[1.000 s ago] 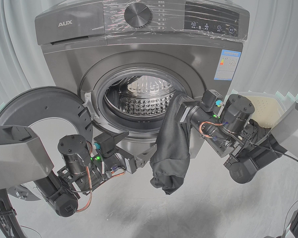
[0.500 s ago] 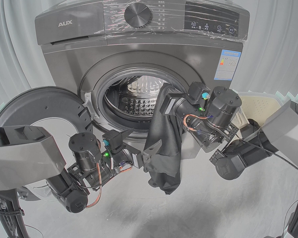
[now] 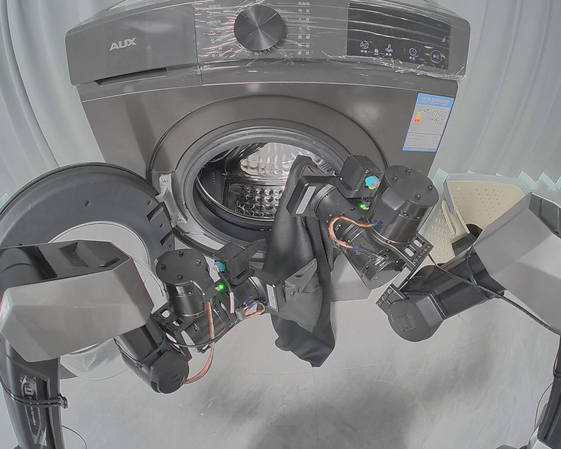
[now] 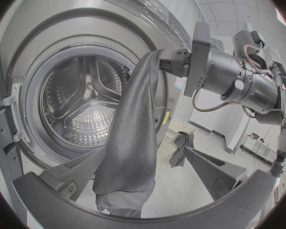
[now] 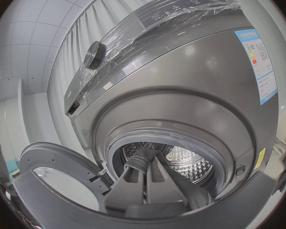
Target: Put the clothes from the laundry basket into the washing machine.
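A dark grey garment hangs in front of the washing machine's open drum. My right gripper is shut on its top edge, level with the right side of the opening. In the right wrist view the fingers pinch a fold of the garment before the drum mouth. My left gripper is open at the garment's lower half. The cloth hangs between its spread fingers in the left wrist view. The cream laundry basket stands to the right of the machine, with more dark clothing in it.
The round machine door is swung fully open to the left, close behind my left arm. Grey floor lies open below the hanging garment. Curtains close off the space behind the machine.
My right arm carried the garment leftward, from the opening's right rim to in front of the drum mouth. The left arm moved right until its open fingers reached the hanging cloth.
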`<state>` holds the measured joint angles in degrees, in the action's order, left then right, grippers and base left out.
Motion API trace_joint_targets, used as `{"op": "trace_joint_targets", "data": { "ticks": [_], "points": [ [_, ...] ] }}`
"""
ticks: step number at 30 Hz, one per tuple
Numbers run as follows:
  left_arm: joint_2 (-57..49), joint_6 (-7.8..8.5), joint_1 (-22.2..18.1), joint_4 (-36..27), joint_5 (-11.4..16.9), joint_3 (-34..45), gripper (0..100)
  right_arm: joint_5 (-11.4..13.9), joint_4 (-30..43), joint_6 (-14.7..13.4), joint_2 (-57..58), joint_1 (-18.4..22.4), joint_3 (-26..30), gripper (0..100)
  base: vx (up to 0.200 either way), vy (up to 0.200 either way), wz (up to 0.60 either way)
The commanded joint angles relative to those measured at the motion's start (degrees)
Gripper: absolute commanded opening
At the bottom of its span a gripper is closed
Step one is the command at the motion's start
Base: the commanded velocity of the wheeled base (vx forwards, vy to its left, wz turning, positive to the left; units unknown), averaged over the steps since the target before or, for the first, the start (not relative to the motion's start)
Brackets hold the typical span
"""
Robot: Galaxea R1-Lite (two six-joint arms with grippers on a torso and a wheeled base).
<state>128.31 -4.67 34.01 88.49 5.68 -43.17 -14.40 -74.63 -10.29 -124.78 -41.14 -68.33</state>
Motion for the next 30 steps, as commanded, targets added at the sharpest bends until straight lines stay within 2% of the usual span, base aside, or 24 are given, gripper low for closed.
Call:
{"op": "trace_joint_targets", "data": {
  "ticks": [1,8,22,23,30],
  "points": [
    [3.6,0.01,-0.1,-0.2,-0.9,-2.9,100,0.0,-0.1,0.0,-0.4,-0.3,-0.1,0,0.000,0.000,0.00],
    [7.6,0.01,-0.3,-0.4,-3.6,-7.2,100,0.0,-1.3,0.0,-0.4,-1.5,0.1,0,0.000,0.000,0.00],
    [9.9,0.10,-0.9,-0.4,-5.0,-9.5,100,-0.1,-2.4,-0.1,-0.6,-1.6,0.5,0,0.000,0.000,0.00],
    [9.9,0.10,-0.9,-0.4,-5.2,-9.5,0,-0.1,-2.4,-0.1,-0.7,-1.6,0.5,0,0.000,0.000,0.00],
    [9.5,0.01,-0.9,0.0,-5.7,-9.4,0,-0.1,-3.5,0.2,-0.8,-0.8,1.7,0,0.000,0.000,0.00]
  ]
}}
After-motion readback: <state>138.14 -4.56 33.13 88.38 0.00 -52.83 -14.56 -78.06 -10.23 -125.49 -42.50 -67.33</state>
